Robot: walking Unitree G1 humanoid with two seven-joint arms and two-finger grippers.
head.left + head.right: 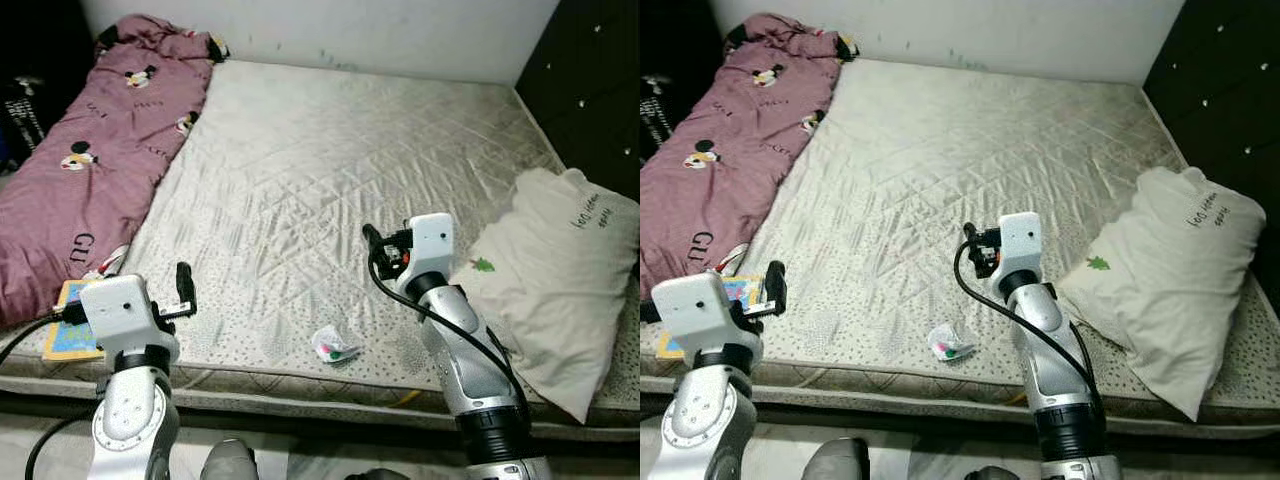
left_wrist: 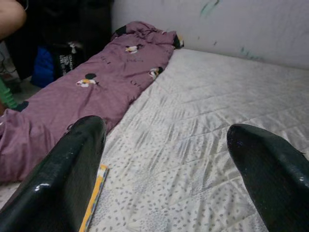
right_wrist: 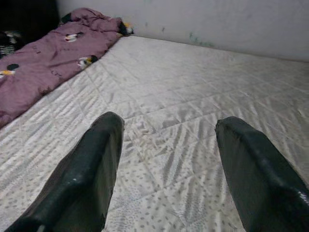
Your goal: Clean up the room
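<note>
**Two open grippers, one crumpled wrapper on the bed**

Two arms reach over the near edge of the mattress (image 1: 330, 170). At lower left of the head view the left gripper (image 1: 185, 285) hovers with its fingers spread wide, holding nothing; just beside it a flat, colourful book (image 1: 68, 335) lies at the mattress edge, next to the purple blanket (image 1: 90, 150) that fills the upper left.

At lower centre, between the arms, lies a small crumpled wrapper (image 1: 335, 345), white with a touch of pink and green. It looks feather-light, soft and crushable, so a pinch across its bunched middle should hold it; a loose grip could let it slip out.

Right of it, the right gripper (image 1: 380, 250) hangs above the quilted cover, fingers wide apart and empty. A white pillow (image 1: 560, 270) slumps at far right, well apart from the wrapper. Nothing blocks either approach.
</note>
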